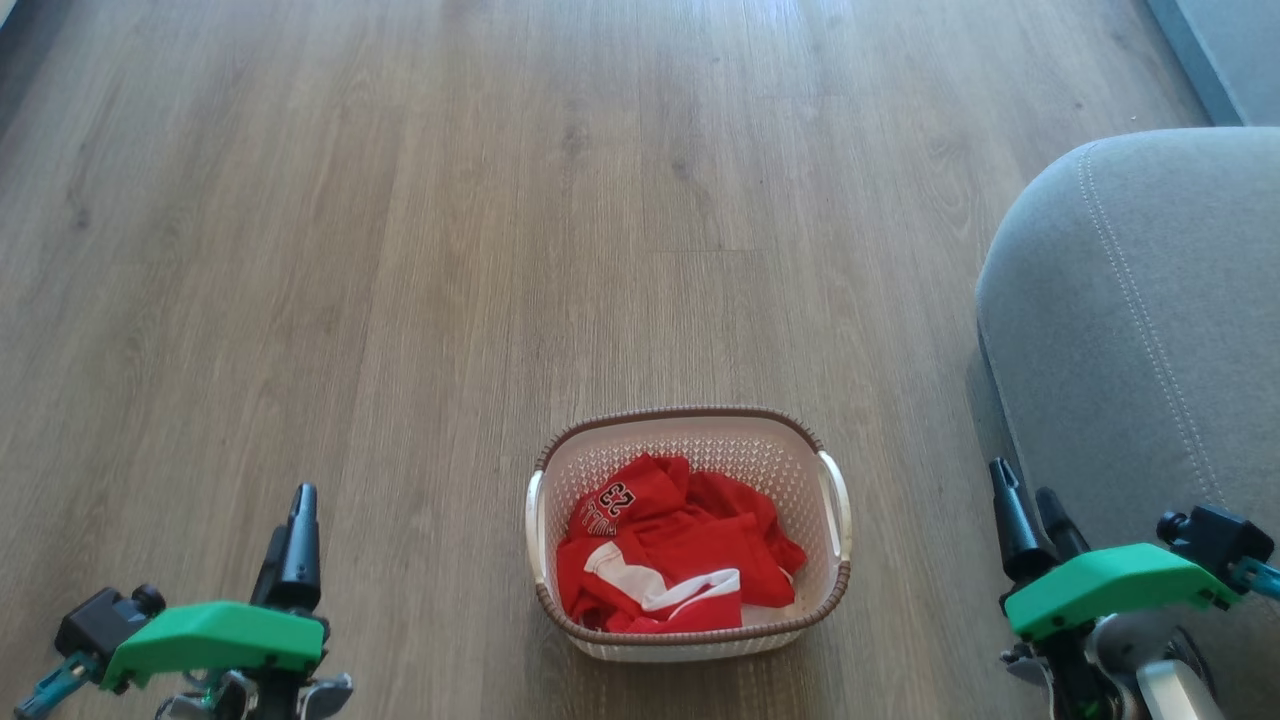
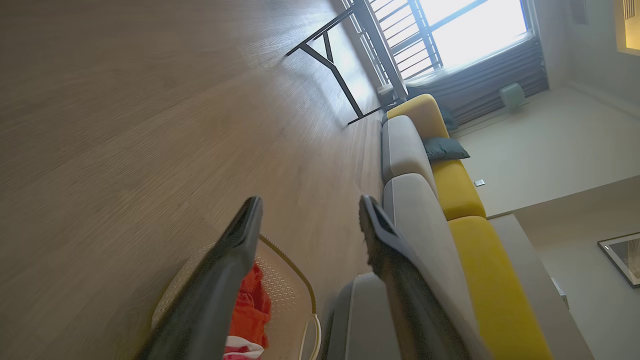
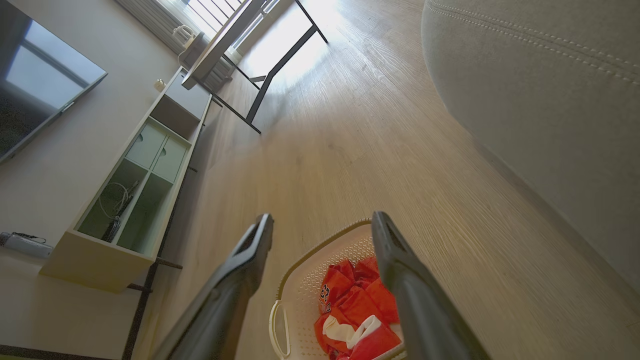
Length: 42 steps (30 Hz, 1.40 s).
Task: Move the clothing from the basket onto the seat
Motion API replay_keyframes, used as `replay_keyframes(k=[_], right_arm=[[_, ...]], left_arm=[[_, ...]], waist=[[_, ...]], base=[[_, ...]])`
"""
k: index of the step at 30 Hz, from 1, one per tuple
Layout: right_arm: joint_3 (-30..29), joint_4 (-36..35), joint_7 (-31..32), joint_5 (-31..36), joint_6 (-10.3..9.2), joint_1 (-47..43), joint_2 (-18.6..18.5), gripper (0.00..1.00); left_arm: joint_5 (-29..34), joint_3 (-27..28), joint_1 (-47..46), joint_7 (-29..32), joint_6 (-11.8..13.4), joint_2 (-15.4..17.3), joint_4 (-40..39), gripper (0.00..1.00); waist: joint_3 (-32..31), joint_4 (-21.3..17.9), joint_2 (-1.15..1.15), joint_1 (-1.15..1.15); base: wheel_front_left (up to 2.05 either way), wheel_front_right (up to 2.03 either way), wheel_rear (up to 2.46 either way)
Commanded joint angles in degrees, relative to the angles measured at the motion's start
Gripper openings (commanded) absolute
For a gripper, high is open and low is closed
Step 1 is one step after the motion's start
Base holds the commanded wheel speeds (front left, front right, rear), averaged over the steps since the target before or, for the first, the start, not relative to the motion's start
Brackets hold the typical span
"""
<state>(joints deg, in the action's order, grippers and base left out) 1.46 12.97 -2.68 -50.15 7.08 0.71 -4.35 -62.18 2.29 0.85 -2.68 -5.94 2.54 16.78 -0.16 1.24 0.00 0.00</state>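
**Head view.** The basket (image 1: 700, 450) stood on the wooden floor (image 1: 450, 250), between my two arms and somewhat nearer the right one. Its brown rim faced up and it had a pale handle on each side. The clothing (image 1: 670, 560) lay inside the basket as a crumpled red heap with white trim, gathered toward the near wall. The printed "23" showed at the heap's far left, and the perforated far wall above it was bare. The seat (image 1: 1130, 330), grey with pale stitching, occupied the right side. Its rounded edge stood apart from the basket, with a strip of floor between them. The left gripper (image 1: 290, 520) hung over the floor at lower left, well apart from the basket. The right gripper (image 1: 1022, 480) hung at lower right, in front of the seat's side.

**Left wrist view.** I saw the left pincer released, its fingers (image 2: 225, 280) spread wide and grasping nothing. The basket and a fold of red cloth lay beyond them.

**Right wrist view.** I saw the right pincer likewise released, its fingers (image 3: 410, 285) parted. The basket and clothing lay beyond the gap, untouched.
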Motion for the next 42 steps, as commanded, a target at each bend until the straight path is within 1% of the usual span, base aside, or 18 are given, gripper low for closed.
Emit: replay_keyframes(k=[1,16,22,32,42], right_arm=[[0.8,-2.5,-0.8,2.2,0.18,1.7,-1.4,1.00],[2.5,-3.9,-3.4,13.6,0.23,1.5,-2.6,1.00],[3.5,-4.3,-4.5,18.7,0.26,1.5,-3.7,1.00],[4.3,-4.9,-6.2,25.2,0.29,1.3,-5.0,1.00],[4.1,-5.3,-7.9,30.0,0.32,0.9,-6.2,1.00]], left_arm=[[1.9,0.5,-1.5,-0.8,0.2,0.2,-2.2,1.00],[13.3,0.7,-1.0,-3.3,0.0,0.2,-2.5,1.00],[18.2,1.0,-0.6,-4.5,-0.1,0.2,-2.9,1.00],[25.0,2.1,-0.1,-6.2,-0.2,0.3,-3.0,1.00],[31.5,2.7,0.3,-7.9,0.0,0.3,-3.4,1.00]], waist=[[0.0,0.0,0.00,0.00],[0.0,0.4,0.00,0.00],[0.0,0.7,0.00,0.00],[-0.1,0.8,0.00,0.00],[0.2,1.2,0.00,0.00]], base=[[0.00,0.00,0.00],[0.00,0.00,0.00],[0.00,0.00,0.00],[0.00,0.00,0.00],[0.00,0.00,0.00]])
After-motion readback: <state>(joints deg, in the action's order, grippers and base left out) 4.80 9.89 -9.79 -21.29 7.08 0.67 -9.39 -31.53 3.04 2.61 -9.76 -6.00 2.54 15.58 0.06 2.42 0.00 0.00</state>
